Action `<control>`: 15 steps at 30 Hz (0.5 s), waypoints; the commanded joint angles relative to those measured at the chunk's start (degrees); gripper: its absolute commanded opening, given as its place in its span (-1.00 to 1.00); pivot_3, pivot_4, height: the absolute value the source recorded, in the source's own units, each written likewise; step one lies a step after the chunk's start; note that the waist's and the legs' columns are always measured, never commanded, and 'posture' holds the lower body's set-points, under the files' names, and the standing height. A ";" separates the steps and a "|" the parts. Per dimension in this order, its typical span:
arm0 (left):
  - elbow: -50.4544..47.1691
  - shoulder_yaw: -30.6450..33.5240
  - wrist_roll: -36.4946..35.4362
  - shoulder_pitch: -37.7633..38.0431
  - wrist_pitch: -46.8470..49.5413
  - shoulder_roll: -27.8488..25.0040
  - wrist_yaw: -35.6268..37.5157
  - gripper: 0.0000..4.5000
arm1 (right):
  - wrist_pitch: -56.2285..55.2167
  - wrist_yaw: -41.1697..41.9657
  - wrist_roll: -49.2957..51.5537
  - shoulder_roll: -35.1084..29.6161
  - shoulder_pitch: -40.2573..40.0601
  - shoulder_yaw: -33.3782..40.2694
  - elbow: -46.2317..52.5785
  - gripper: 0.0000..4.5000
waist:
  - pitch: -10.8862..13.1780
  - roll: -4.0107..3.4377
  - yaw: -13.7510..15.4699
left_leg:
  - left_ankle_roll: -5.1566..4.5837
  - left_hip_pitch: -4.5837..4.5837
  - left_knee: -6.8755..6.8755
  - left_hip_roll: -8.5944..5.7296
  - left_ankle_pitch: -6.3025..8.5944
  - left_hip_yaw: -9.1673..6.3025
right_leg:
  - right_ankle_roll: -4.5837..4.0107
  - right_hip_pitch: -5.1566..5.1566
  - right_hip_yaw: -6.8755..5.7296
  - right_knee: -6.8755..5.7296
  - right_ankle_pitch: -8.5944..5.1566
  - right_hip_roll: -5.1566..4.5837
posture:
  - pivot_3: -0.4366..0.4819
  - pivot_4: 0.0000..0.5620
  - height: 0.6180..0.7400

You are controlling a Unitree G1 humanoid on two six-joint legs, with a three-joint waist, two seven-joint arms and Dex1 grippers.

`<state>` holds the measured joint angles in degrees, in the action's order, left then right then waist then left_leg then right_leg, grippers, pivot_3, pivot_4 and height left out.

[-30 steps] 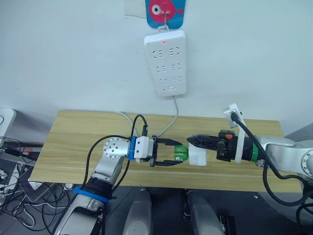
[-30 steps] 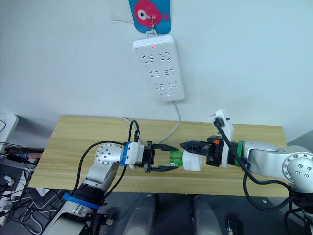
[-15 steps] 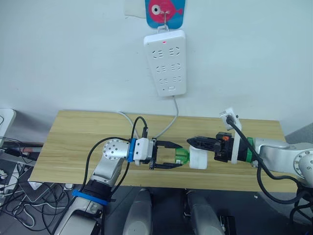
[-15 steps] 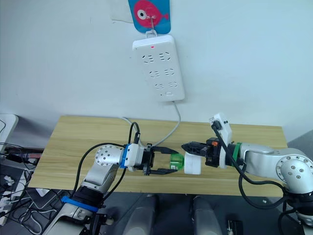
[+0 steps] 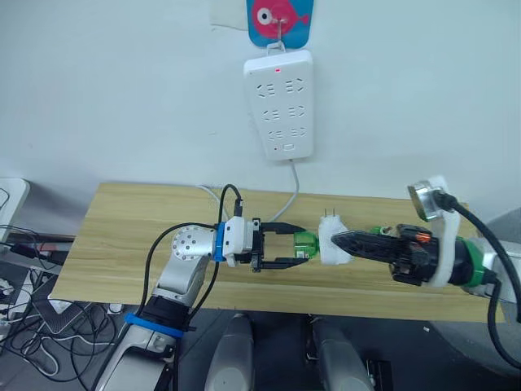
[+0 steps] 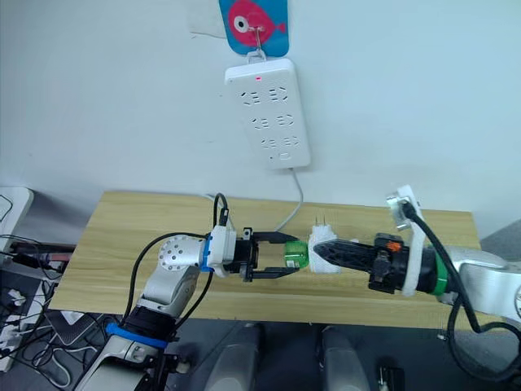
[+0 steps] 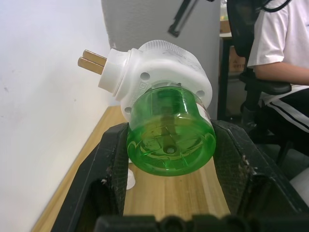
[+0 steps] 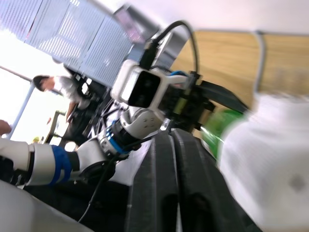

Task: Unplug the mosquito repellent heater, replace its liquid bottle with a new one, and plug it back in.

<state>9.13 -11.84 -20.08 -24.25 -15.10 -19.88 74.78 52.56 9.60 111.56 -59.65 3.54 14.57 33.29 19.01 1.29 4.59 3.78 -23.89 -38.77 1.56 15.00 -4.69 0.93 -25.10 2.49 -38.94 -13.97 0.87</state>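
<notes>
The heater (image 5: 332, 243) is sitting at the centre of the frame, held above the front half of the wooden table (image 5: 122, 236) and unplugged from the power strip (image 5: 279, 104), which is hanging on the wall at the upper centre. Its two metal prongs are pointing up toward the wall. The green bottle (image 7: 170, 136) is projecting from the heater body toward the left side of the frame.

The right gripper (image 5: 340, 241) is reaching in from the right side of the frame and is closed beside the white body of the heater. The left gripper (image 5: 295, 249) is coming from the left side, and its two black fingers (image 7: 112, 164) are bracketing the bottle narrowly; in the left wrist view the pads are standing against the bottle's sides (full contact cannot be confirmed).

Handling judgement:
- The heater is likely light, rigid plastic. Its rounded shell is probably slippery, so the flatter sides are the better place to hold it.
- The bottle appears to be smooth, clear plastic holding liquid. It is best gripped across its round wall near the base and turned to unscrew.
- Keep the pads off the prongs (they may bend).
- Excess squeeze may crack the bottle or spill the liquid.
</notes>
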 commanded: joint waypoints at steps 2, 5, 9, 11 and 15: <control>-2.06 1.00 -1.86 -0.03 0.98 0.88 -1.35 -0.01 | -4.30 -2.83 1.44 1.22 -12.42 11.43 2.54 -0.19 | 0.00 0.01 0.02 | 0.00 0.00 -0.01 0.01 0.00 0.01 | 0.00 0.00 0.01 0.00 0.00 -0.01 | 0.32 0.07 1.00; -2.50 1.14 -2.52 -0.03 2.01 1.08 -1.18 -0.01 | -7.46 -5.68 1.44 3.88 -19.33 14.91 4.51 0.30 | 0.00 0.01 -0.13 | 0.01 0.02 0.00 0.00 0.00 0.04 | 0.09 0.00 0.05 0.00 -0.05 -0.01 | 0.30 0.06 1.00; -2.71 1.02 -2.93 -0.39 3.28 1.47 -0.94 -0.01 | -9.57 -7.27 1.44 5.43 -24.39 15.49 6.49 0.91 | 0.00 0.00 -0.59 | 0.01 0.06 0.00 0.05 -0.01 0.05 | 0.29 0.02 0.07 -0.02 -0.17 0.04 | 0.29 0.06 1.00; -2.88 1.04 -2.75 -0.56 4.63 1.73 -1.94 -0.01 | -11.64 -8.73 1.44 6.53 -25.28 14.59 7.79 0.98 | 0.00 0.00 -0.83 | 0.01 0.06 0.00 0.05 -0.01 0.05 | 0.31 0.02 0.08 -0.02 -0.18 0.05 | 0.29 0.06 1.00; -4.33 1.23 -2.76 -0.47 7.39 2.16 -4.17 -0.01 | -16.63 -12.58 1.44 9.52 -25.65 11.25 11.63 0.98 | 0.00 0.00 -1.36 | 0.02 0.03 0.00 0.04 -0.01 0.03 | 0.32 0.02 0.07 0.00 -0.19 0.04 | 0.29 0.06 1.00</control>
<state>7.90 -10.88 -21.72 -24.38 -8.05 -18.22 71.38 38.27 -1.73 111.59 -50.82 -21.80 26.55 41.97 19.01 1.30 3.23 3.79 -23.86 -38.76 1.59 14.99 -4.67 1.25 -25.08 2.55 -38.94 -14.16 0.91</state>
